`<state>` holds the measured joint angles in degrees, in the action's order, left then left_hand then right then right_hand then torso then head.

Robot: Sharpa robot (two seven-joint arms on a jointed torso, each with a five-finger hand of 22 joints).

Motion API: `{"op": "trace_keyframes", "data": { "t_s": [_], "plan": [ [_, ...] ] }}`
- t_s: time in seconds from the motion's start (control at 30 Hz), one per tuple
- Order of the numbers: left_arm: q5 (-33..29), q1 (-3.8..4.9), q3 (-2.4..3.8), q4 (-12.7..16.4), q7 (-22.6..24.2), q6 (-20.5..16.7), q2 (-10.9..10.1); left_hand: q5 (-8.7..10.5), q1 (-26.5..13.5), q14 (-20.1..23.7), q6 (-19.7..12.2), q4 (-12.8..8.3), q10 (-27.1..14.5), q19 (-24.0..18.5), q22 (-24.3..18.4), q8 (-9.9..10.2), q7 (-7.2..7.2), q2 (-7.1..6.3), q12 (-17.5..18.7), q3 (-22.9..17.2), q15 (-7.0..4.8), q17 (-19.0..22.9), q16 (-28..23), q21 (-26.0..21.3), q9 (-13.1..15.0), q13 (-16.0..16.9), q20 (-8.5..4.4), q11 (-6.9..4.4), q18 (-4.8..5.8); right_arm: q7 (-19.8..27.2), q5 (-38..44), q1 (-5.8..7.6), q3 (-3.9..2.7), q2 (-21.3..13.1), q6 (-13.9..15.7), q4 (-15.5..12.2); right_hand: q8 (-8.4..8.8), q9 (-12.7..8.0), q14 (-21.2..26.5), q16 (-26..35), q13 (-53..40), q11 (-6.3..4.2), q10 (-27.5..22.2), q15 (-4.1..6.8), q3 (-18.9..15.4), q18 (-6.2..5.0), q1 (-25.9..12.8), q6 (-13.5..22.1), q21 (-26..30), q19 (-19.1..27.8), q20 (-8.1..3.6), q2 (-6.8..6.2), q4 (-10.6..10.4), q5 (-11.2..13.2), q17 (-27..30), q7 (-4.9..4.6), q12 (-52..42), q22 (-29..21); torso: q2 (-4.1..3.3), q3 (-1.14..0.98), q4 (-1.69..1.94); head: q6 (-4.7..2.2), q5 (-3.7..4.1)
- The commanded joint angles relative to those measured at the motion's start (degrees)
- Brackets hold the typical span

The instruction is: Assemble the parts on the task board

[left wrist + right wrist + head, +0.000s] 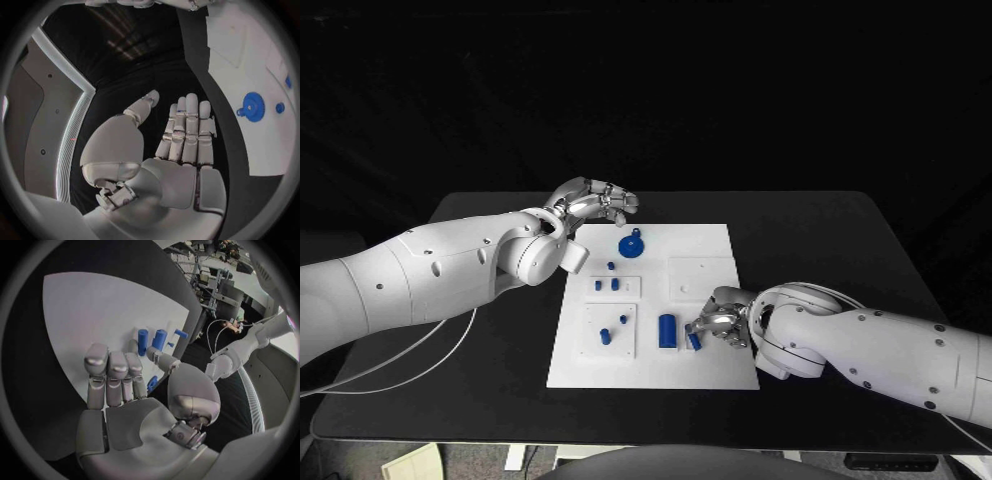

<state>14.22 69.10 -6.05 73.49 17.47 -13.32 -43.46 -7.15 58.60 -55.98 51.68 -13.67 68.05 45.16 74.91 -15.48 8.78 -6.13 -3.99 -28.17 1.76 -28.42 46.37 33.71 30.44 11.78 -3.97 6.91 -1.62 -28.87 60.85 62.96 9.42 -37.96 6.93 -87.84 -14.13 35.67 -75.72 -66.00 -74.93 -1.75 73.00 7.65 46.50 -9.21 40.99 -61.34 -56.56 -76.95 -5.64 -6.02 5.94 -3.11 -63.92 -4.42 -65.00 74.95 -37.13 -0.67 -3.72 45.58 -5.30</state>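
Two robot hands work over the black desk (473, 380); left robot hand (593, 203) hovers empty, fingers apart, beyond the task board (704, 250); right robot hand (718, 322) pinches a blue part (694, 341) at the board's near right.

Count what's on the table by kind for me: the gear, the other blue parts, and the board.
Blue gear: 1
Other blue pieces: 7
White task board: 1
Total: 9
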Motion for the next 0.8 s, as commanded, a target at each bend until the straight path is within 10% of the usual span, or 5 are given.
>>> {"op": "trace_keyframes", "data": {
  "t_s": [0.03,0.8],
  "plan": [
    [0.2,0.02,0.04,0.1,0.3,0.7,0.1,0.2,-0.6,-0.3,-0.4,0.4,-0.2,0.1,0.4,-0.3,0.11,-0.11,-0.1,0.0,0.02,-0.1,-0.4,-0.4,-0.1,-0.1,0.07,0.06,-0.47,1.1,-0.2,-0.06,-0.02,0.1,-0.9,-0.3,-0.36,-0.1,-0.1,0.2,-0.8,-0.19,0.2,0.24,0.2,-5.79,-0.9,-0.5,-0.2,0.0,0.17,-0.31,0.1,-0.1,-0.1,0.01,-0.3,0.9,-0.01,0.0,-0.01,-0.03,-0.02],
    [0.2,0.02,0.04,0.1,0.3,0.6,0.1,0.2,-0.6,-0.3,-0.4,0.4,-0.2,0.1,0.4,-0.3,0.11,-0.12,-0.1,0.0,0.03,-0.1,-0.4,-0.5,-0.1,-0.1,0.08,0.07,-0.48,2.6,-1.5,-0.06,-0.02,-1.4,-2.2,-1.4,-0.37,-0.4,-0.2,0.2,-0.8,-0.31,0.4,0.38,0.3,-5.79,-3.6,-0.7,-0.3,-0.3,-0.12,-3.37,-1.0,0.2,-0.1,0.12,-0.3,0.7,0.0,-0.03,-0.04,-0.18,-0.06]
  ]
}}
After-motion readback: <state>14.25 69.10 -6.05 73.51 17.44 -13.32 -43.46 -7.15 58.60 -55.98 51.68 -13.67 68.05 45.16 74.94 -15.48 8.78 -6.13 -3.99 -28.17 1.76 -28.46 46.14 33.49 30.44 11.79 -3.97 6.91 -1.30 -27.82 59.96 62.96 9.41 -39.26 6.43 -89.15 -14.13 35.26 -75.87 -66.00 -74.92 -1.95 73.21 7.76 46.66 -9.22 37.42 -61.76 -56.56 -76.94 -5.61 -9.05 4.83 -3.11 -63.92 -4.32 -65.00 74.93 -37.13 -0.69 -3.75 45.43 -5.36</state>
